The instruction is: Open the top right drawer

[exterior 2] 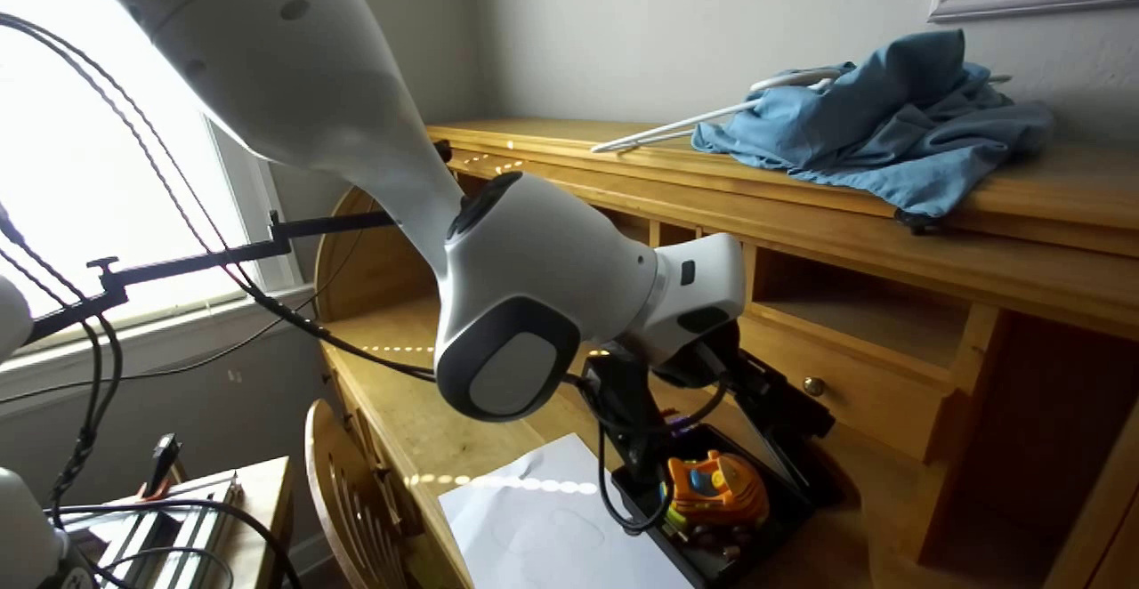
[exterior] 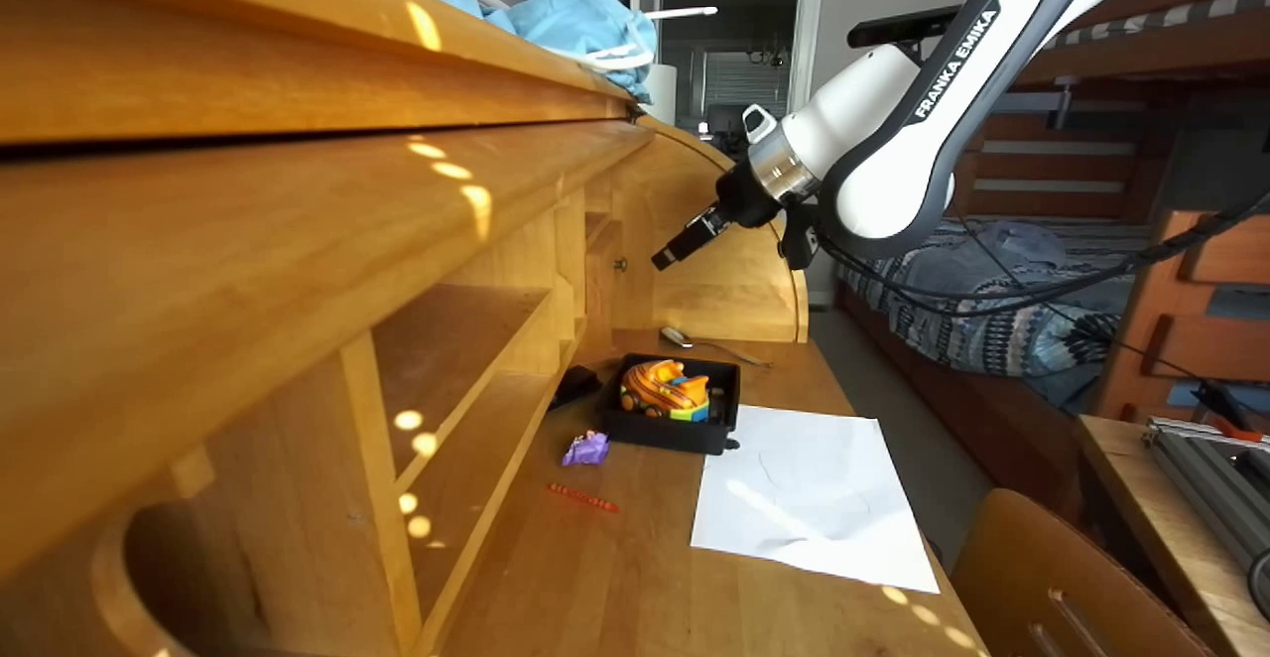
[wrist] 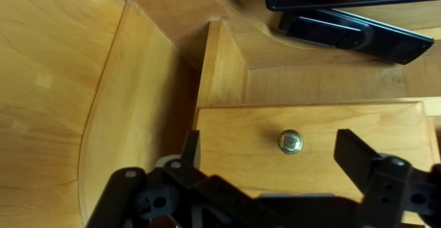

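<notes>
The top right drawer (wrist: 241, 128) has a light wood front with a round metal knob (wrist: 290, 142) in the wrist view. The drawer (exterior 2: 863, 402) and knob (exterior 2: 813, 386) also show in an exterior view, beside a dark open cubby. In an exterior view the knob (exterior: 621, 265) shows near the curved side panel. My gripper (wrist: 268, 135) is open and empty in the wrist view, its fingers on either side of the knob in the picture. In an exterior view the gripper (exterior: 663, 258) is in front of the knob with a gap. I cannot tell whether the drawer is fully closed.
The curved side panel (wrist: 113, 124) stands beside the narrow cubby. A black tray (exterior: 655, 432) with an orange toy (exterior: 663, 387) is on the desk below the gripper. A black object (wrist: 358, 35) lies beside it. A spoon (exterior: 677, 336) and paper (exterior: 814, 498) lie nearby.
</notes>
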